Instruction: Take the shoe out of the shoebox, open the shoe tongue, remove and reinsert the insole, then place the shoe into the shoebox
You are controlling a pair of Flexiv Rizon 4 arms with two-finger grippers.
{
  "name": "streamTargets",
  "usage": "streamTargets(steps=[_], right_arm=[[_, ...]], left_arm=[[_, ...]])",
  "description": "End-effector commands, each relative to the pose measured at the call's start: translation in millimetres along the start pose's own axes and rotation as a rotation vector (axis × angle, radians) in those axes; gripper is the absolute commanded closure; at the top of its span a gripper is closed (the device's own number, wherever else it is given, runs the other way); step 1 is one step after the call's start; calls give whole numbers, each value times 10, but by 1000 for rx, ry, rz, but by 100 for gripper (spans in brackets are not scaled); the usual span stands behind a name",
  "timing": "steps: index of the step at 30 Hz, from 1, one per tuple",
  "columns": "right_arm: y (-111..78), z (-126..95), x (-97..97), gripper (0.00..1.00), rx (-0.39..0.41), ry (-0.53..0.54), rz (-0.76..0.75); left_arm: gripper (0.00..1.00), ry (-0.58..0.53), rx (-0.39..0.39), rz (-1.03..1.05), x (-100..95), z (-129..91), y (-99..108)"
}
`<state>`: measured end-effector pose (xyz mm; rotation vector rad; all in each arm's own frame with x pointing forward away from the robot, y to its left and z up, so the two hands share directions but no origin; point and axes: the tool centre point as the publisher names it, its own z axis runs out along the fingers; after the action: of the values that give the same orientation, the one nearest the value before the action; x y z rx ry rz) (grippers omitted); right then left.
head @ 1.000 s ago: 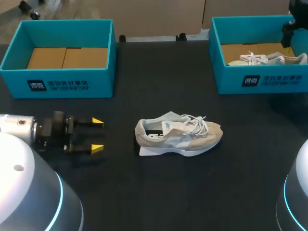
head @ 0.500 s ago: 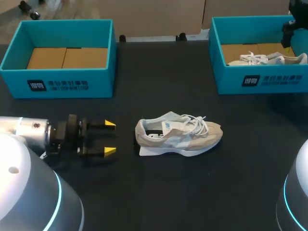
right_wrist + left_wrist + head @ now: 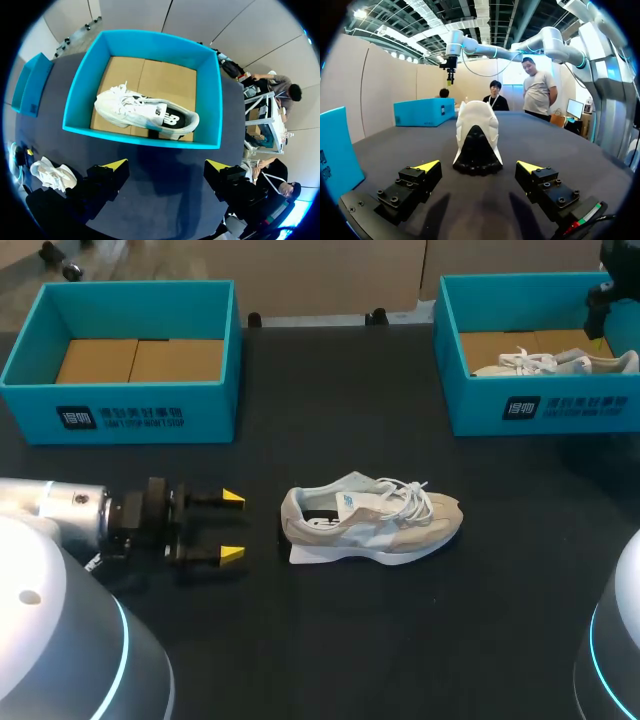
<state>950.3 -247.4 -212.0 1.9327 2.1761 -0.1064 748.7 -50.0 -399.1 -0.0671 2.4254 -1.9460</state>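
Observation:
A beige and white shoe (image 3: 371, 523) stands upright in the middle of the black table, heel toward my left gripper (image 3: 232, 526). That gripper is open, a short way left of the heel. In the left wrist view the shoe's heel (image 3: 476, 139) stands just ahead of the open left gripper (image 3: 477, 165), untouched. A second white shoe (image 3: 145, 113) lies in the right teal shoebox (image 3: 84, 79), seen from above past my open right gripper (image 3: 167, 163). In the head view this shoe (image 3: 555, 363) lies in that shoebox (image 3: 470, 400), with my right arm (image 3: 607, 295) above its far right corner.
An empty teal shoebox (image 3: 40, 335) with a cardboard floor stands at the back left. Bare black table surrounds the shoe in the middle.
My left gripper has advanced to the right, closing part of the distance to the shoe's heel. The shoe and the right arm have not moved.

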Motion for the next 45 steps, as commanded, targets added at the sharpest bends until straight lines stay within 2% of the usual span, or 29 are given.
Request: streamTargets(steps=[1,14,17,22,26,35,45], right_arm=[[-4,1,1,0,0,-1,0],[-4,1,1,0,0,-1,0],[-4,1,1,0,0,-1,0],[-4,1,1,0,0,-1,0],[-4,1,1,0,0,-1,0],[-4,1,1,0,0,-1,0],[-4,1,1,0,0,-1,0]], left_arm=[[0,-2,-1,1,5,7,3],[0,-2,-1,1,5,7,3],[0,-24,-21,-1,-1,50,-15],[0,-48,-48,25,-9,168,-120],[0,-25,-74,38,2,285,-180],[0,-25,-113,39,10,486,-171],[0,-14,-116,30,59,710,-142]])
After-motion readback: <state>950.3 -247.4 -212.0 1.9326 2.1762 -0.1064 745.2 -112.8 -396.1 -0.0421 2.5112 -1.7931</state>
